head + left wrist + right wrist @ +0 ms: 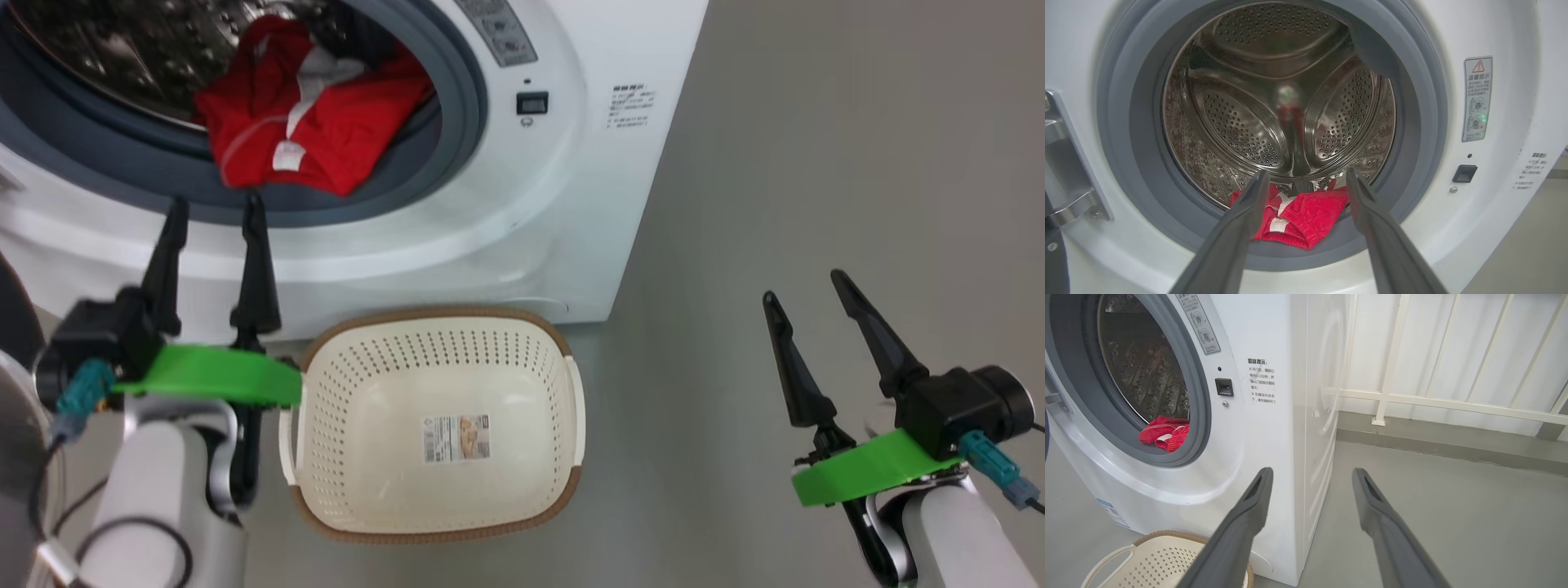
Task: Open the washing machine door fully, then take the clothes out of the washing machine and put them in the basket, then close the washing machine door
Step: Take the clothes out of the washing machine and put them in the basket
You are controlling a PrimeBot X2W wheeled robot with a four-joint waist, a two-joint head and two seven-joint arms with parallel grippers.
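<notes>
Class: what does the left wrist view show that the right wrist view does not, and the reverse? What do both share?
Left wrist view's own: the drum's ribbed back wall and the open left gripper.
Right wrist view's own: the basket, the white railing and the open right gripper.
Shared: the red clothes at the drum's mouth, the grey rubber ring, the warning sticker and the washing machine front.

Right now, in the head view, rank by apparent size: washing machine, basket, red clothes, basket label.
1. white front-loading washing machine
2. cream perforated plastic basket, nearer the camera
3. bright red clothes
4. small paper label
</notes>
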